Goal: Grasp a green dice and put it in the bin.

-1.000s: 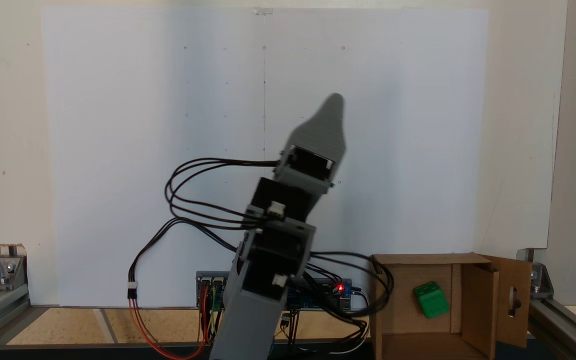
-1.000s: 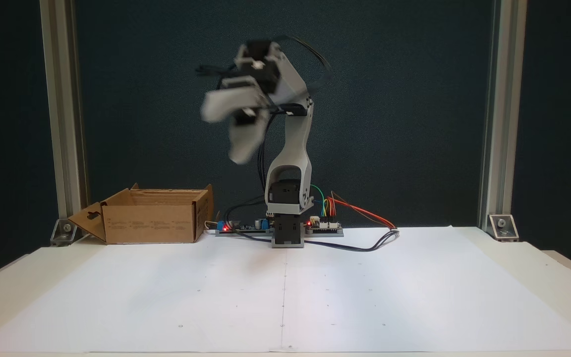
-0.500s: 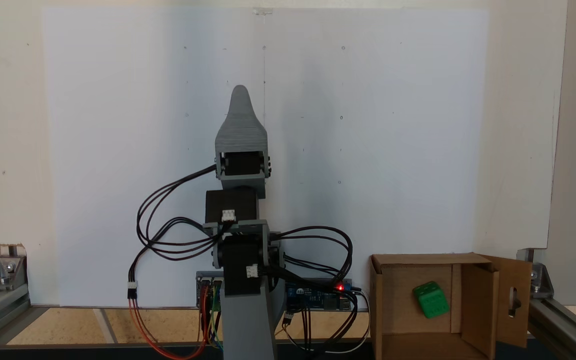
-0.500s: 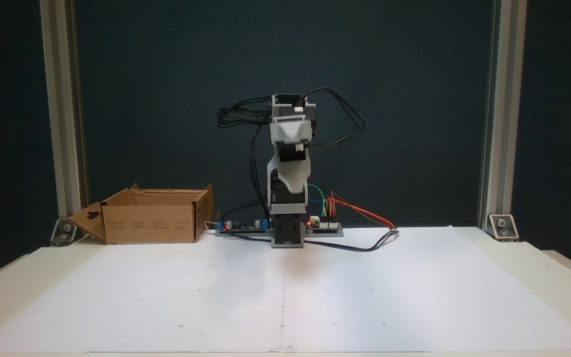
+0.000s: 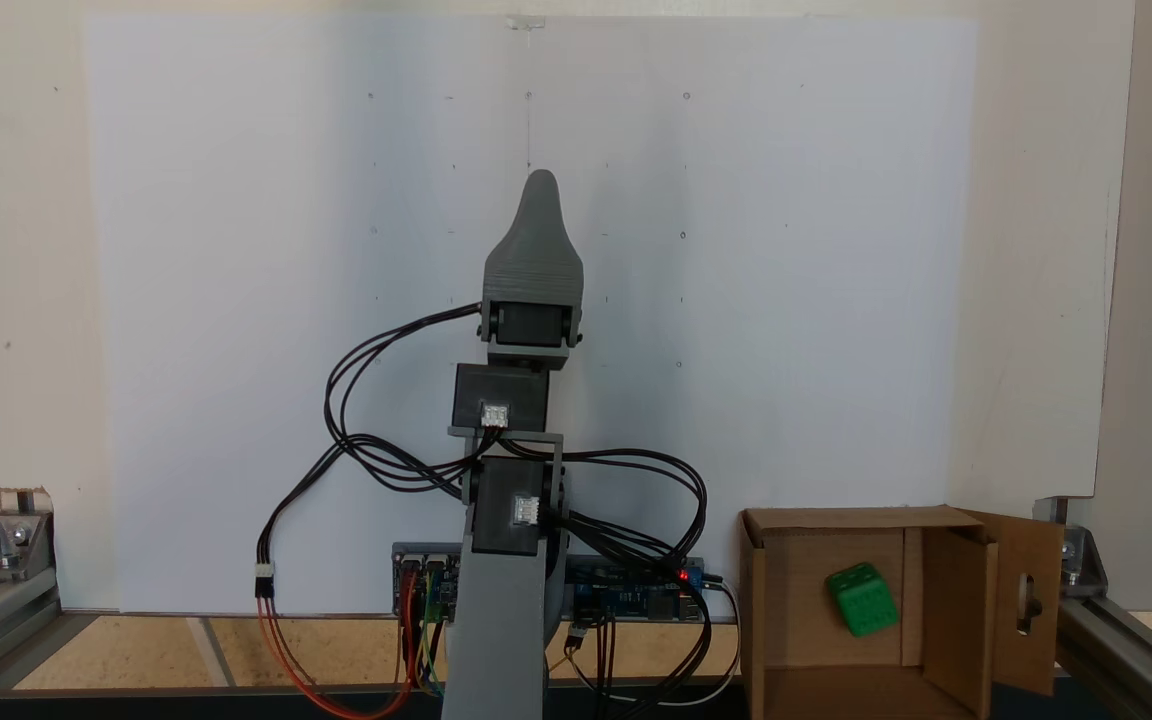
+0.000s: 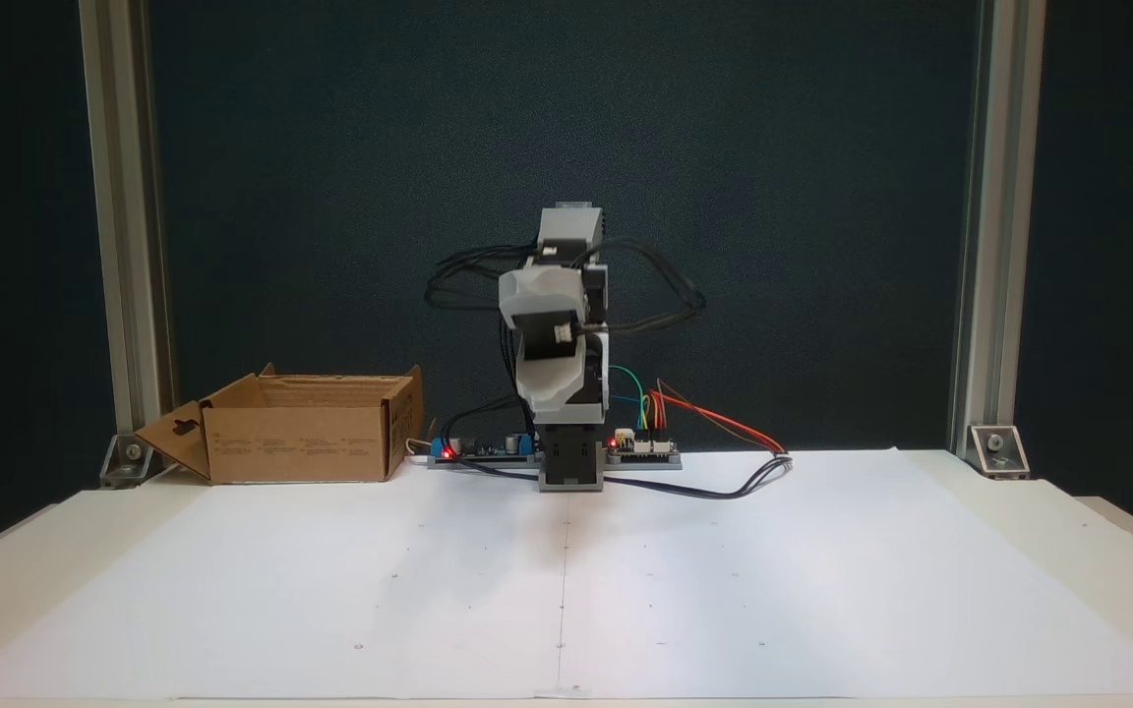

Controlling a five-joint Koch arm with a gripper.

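The green dice (image 5: 863,598) lies on the floor of the cardboard bin (image 5: 841,518), near its middle. From the front, the bin (image 6: 301,442) stands at the left of the arm's base and its walls hide the dice. My gripper (image 5: 540,185) is far from the bin, reaching out in front of the arm's base at the middle of the table. It holds nothing green. Seen from above, a single grey tip shows. From the front, the gripper (image 6: 552,396) points down toward the camera with its two pale jaws part open, one above the other.
A white paper sheet (image 6: 566,580) covers the table in front of the arm. Circuit boards (image 6: 488,447) and loose cables (image 6: 724,482) lie beside the base. Aluminium posts (image 6: 124,246) stand at both back corners. The bin's slotted flap (image 5: 1028,600) hangs open outward.
The arm swung away from the bin side to the table's middle and sank lower in front of its base. The dice stayed still inside the bin.
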